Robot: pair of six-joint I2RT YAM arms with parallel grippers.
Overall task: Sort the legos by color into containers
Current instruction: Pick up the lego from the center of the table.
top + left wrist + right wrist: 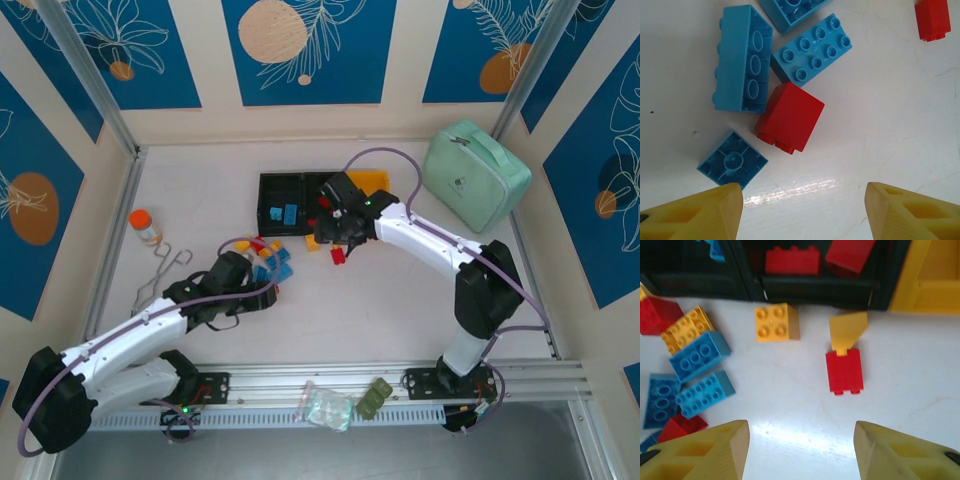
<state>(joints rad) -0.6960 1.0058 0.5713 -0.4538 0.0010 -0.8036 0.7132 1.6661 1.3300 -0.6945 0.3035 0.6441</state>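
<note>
A loose cluster of legos (272,258) lies on the white table in front of the containers (300,190), two black bins and a yellow bin (372,181). My left gripper (802,192) is open just short of a red brick (790,117) that sits among blue bricks (742,57). My right gripper (797,432) is also open, with bare table between its fingers. Beyond it lie a red brick (844,371), a yellow wedge piece (847,329) and a yellow square brick (776,322). Red bricks (792,260) lie in the black bin straight ahead. Blue bricks (285,213) lie in the left black bin.
A mint-green case (475,175) stands at the back right. An orange-capped bottle (146,226) and a wire tool (165,270) are at the left. A plastic bag (325,405) and a small green item (375,398) rest on the front rail.
</note>
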